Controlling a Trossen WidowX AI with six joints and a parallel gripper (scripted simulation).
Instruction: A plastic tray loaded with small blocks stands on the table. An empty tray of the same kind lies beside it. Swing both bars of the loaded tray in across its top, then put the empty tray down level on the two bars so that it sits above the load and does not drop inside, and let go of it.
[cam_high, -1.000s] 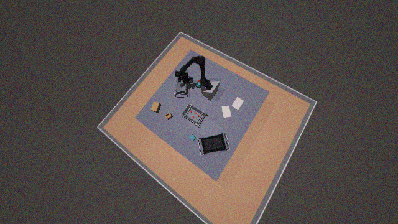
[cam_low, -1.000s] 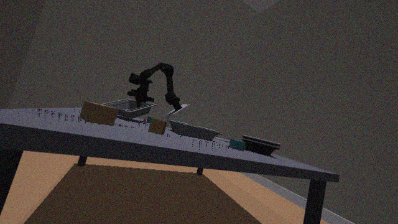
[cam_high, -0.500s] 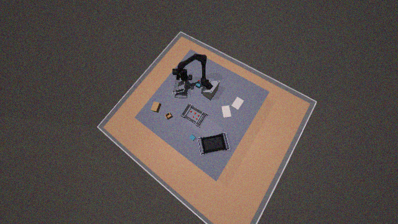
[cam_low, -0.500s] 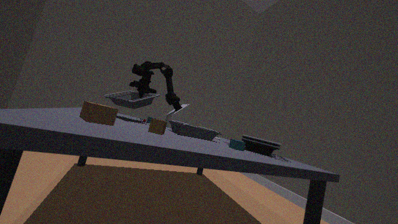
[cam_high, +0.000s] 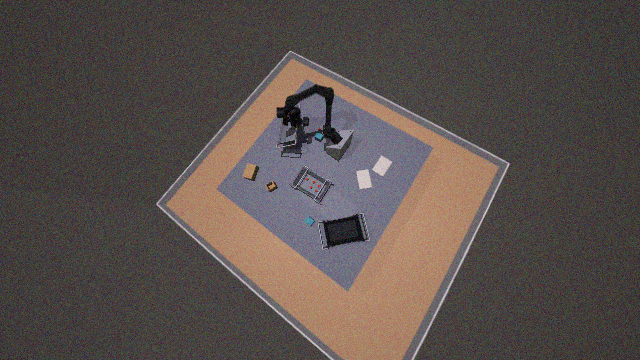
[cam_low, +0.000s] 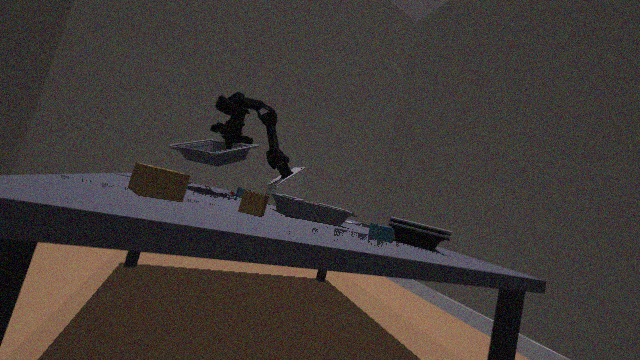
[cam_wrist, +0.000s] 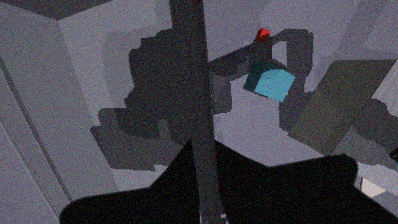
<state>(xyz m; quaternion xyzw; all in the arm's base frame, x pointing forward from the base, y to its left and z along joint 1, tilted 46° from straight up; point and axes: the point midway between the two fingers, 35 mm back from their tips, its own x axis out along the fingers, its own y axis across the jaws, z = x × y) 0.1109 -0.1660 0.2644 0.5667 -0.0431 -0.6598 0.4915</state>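
My gripper is shut on one side of the empty grey tray. The tray hangs in the air above the back of the table, nearly level with a slight tilt, its opening up. The loaded grey tray stands on the table near the middle, with several small red blocks inside. Its two thin pale bars seem to lie inward across its top near the ends, though they are small here. The fingertips are partly hidden by the tray's side.
A black tray stands beyond the loaded one. Two yellow boxes, a teal block and two pale sheets lie around. Another teal block and a red block are near the arm's base.
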